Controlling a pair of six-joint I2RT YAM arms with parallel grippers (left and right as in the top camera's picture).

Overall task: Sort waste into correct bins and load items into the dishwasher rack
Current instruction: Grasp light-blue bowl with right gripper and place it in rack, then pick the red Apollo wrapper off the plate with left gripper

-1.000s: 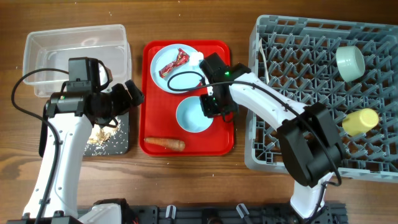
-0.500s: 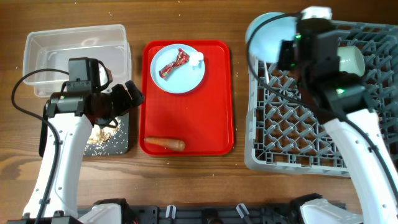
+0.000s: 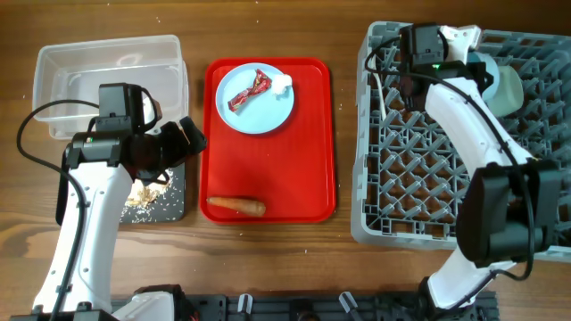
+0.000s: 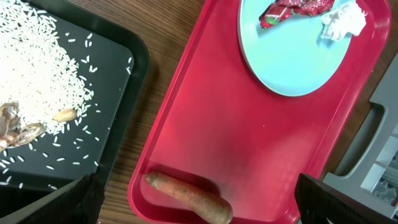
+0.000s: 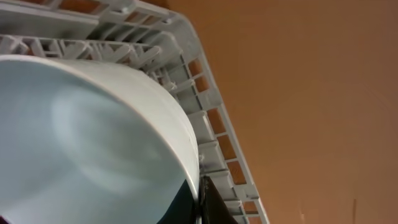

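At the near edge of the red tray a carrot is seen lying flat along the rim. To its left, on the counter, a black tray is set just beside the red one, with rice and a few scraps scattered on it. The left tool is held above the black tray's far right corner, its fingers spread wide with nothing between them. Farther back on the red tray a pale blue plate is placed. A red wrapper and a crumpled white tissue are carried on it, the tissue at its far right rim. Behind the black tray a clear bin is set. To the right, near the red tray but apart from it, the grey rack is stood. Over its far end the right tool is clamped on the rim of a pale blue bowl. The bowl is held near the middle of the rack's far side, next to a pale cup; whether it touches the rack cannot be told.
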